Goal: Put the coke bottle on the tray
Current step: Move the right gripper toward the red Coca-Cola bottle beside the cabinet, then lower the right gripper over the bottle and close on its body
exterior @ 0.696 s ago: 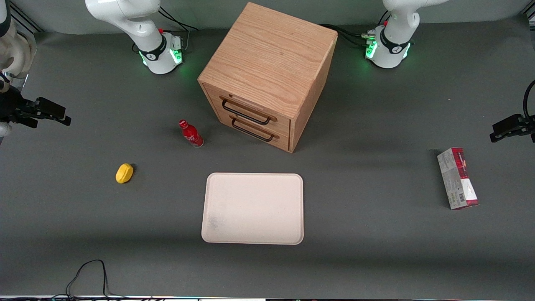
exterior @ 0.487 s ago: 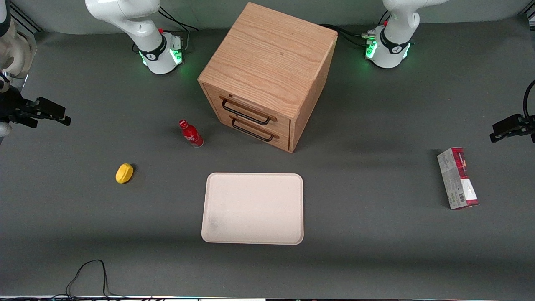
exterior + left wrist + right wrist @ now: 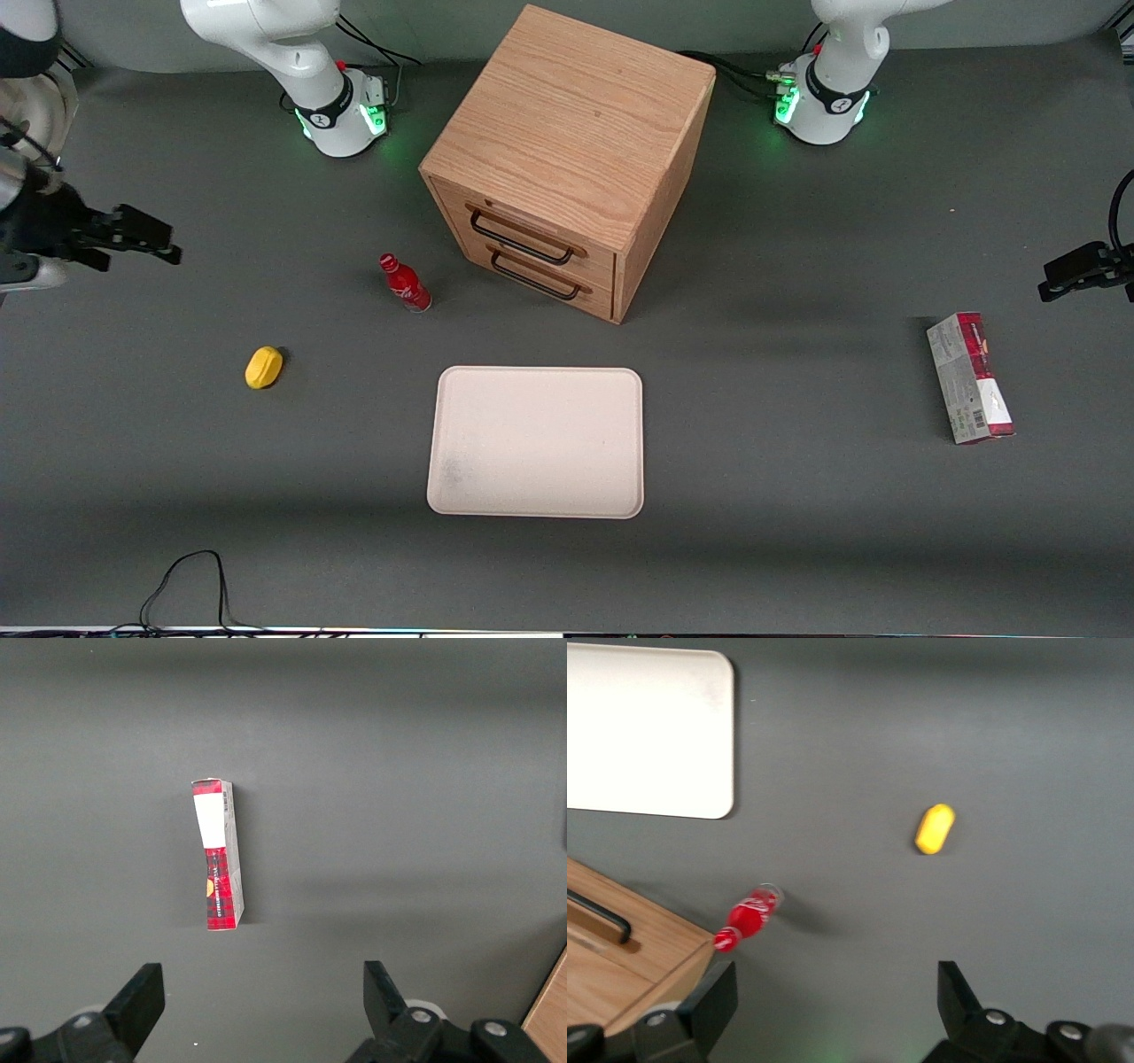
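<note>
Front view: the gripper point(image 3: 151, 246) hangs at the frame's upper left edge, fingers spread and holding nothing, well apart from the coke bottle point(image 3: 405, 283). The bottle stands on the table point(image 3: 797, 532) left of centre, beside the wooden drawer cabinet point(image 3: 567, 159). The tray point(image 3: 536, 441) lies below centre, bare.

Right wrist view: the spread fingers point(image 3: 704, 1003) frame the coke bottle point(image 3: 749, 916) and a yellow object point(image 3: 935, 828).

- White rounded arm links are showing black joint bands.
- The base point(image 3: 341, 115) is glowing green, black cables trailing off.
- The gripper point(image 3: 833, 1005) is wearing matte-black fingers with silver screws.
</note>
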Action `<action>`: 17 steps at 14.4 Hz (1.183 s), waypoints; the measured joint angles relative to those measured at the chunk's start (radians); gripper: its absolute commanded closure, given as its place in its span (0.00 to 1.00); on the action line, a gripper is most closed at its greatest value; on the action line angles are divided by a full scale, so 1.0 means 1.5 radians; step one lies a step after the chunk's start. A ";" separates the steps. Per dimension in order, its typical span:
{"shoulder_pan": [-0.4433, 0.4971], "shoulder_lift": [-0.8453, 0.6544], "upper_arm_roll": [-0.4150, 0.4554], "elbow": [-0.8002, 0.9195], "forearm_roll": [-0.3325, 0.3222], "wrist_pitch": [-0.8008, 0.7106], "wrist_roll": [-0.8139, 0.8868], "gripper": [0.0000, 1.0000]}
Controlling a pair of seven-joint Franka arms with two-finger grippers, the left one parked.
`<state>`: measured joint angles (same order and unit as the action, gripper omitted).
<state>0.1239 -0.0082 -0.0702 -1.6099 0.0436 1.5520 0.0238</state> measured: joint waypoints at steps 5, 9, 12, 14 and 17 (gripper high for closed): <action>0.011 -0.003 0.100 -0.102 0.000 0.086 0.090 0.00; 0.016 -0.043 0.148 -0.272 0.001 0.218 0.147 0.00; 0.029 -0.070 0.159 -0.384 0.009 0.324 0.164 0.00; 0.033 -0.073 0.167 -0.442 0.012 0.387 0.172 0.00; 0.033 -0.074 0.180 -0.507 0.026 0.455 0.173 0.00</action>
<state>0.1736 -0.1186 0.2003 -2.3710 0.0830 2.2340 0.2833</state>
